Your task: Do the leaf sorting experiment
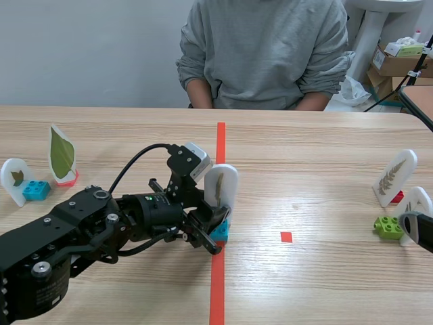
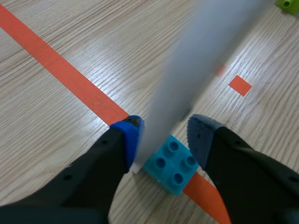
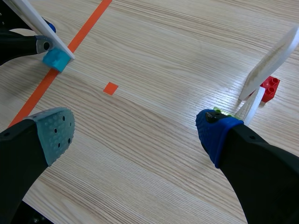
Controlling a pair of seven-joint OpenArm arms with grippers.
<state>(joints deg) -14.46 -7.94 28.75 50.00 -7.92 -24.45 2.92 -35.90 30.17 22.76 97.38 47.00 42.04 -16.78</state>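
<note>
A white leaf card [image 1: 222,188] stands on a blue brick [image 1: 220,233] on the orange-red tape line at mid-table. My left gripper [image 1: 211,227] comes in low from the left with one finger on each side of the card's lower part. In the left wrist view the card [image 2: 187,79] stands between the still-open pads of the left gripper [image 2: 161,135], just above the blue brick [image 2: 170,163], which rests on the table. My right gripper [image 3: 135,133] hovers open over bare wood near the right edge, beside a green brick [image 3: 219,112].
At the left stand a green-leaf card [image 1: 62,156] and a small card [image 1: 15,177] with a blue brick [image 1: 37,190]. At the right are a fern card [image 1: 396,177] and a card on a green brick [image 1: 388,227]. A person [image 1: 264,54] sits across the table.
</note>
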